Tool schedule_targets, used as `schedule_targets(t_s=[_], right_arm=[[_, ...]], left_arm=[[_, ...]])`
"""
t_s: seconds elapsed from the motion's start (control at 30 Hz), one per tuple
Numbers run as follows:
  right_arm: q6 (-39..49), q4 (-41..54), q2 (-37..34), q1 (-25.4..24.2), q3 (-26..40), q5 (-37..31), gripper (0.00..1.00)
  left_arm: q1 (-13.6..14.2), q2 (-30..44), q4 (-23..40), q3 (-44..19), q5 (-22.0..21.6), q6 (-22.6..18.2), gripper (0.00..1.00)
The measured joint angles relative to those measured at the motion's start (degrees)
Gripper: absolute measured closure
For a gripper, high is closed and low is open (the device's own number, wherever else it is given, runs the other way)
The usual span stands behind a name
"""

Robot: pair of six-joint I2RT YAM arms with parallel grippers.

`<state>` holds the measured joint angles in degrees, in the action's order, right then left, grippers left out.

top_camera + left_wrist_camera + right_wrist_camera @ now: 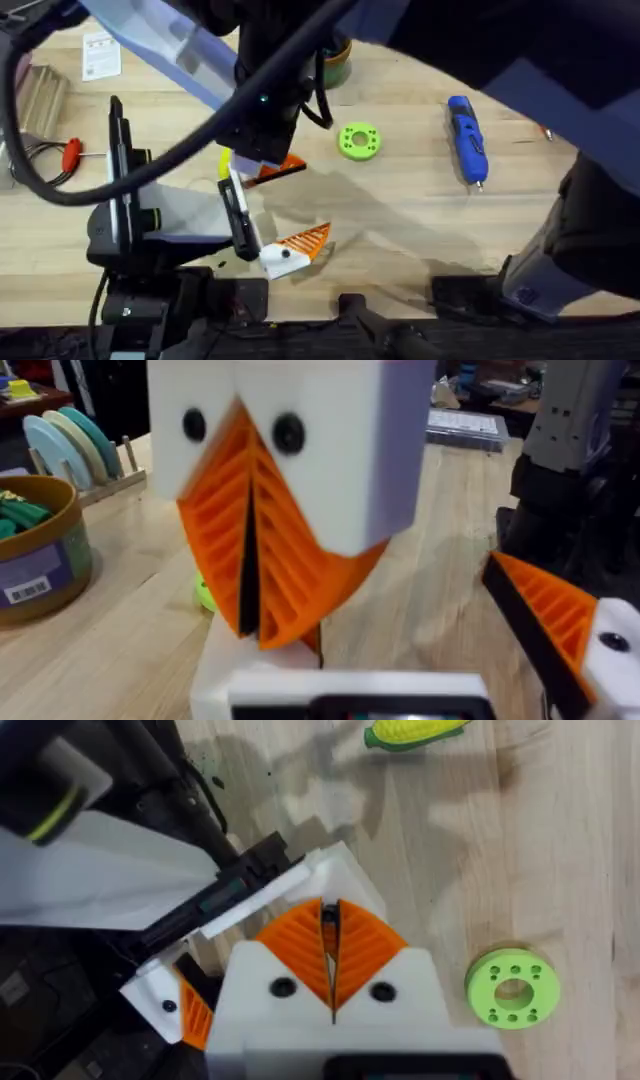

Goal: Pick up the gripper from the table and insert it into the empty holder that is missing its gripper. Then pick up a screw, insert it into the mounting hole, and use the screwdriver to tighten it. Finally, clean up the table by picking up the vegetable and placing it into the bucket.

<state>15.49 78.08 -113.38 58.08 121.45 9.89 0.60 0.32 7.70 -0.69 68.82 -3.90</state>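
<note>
My right gripper (268,168) reaches across the table, its orange ribbed fingers (215,530) shut. A sliver of darker orange at their tips reads as the gripper (310,640), pressed onto the white holder (325,870) of my left arm. My left gripper (262,225) is open, with one orange finger (545,620) mounted on its near side. The yellow-green vegetable (415,732) lies just beyond the right gripper. The blue screwdriver (467,140) lies at the right. The bucket (40,560) stands at the back. No screw is in view.
A green disc (360,140) lies right of the grippers. A red-handled screwdriver (72,152) and cables sit at the far left. A rack of coloured plates (70,445) stands behind the bucket. The right arm's dark bulk covers the upper right.
</note>
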Motion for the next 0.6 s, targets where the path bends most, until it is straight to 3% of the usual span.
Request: schedule_targets(t_s=[0.5,0.53,0.6], right_arm=[[0.0,0.1,-0.3,0.0,0.2,0.0,0.995],[-0.1,0.2,-0.3,0.0,0.2,0.0,0.935],[0.0,0.1,-0.3,0.0,0.2,0.2,0.676]], left_arm=[[0.0,0.0,0.0,0.0,0.0,0.5,0.016],[0.0,0.0,0.0,0.0,0.0,0.5,0.015],[0.0,0.0,0.0,0.0,0.1,0.5,0.015]])
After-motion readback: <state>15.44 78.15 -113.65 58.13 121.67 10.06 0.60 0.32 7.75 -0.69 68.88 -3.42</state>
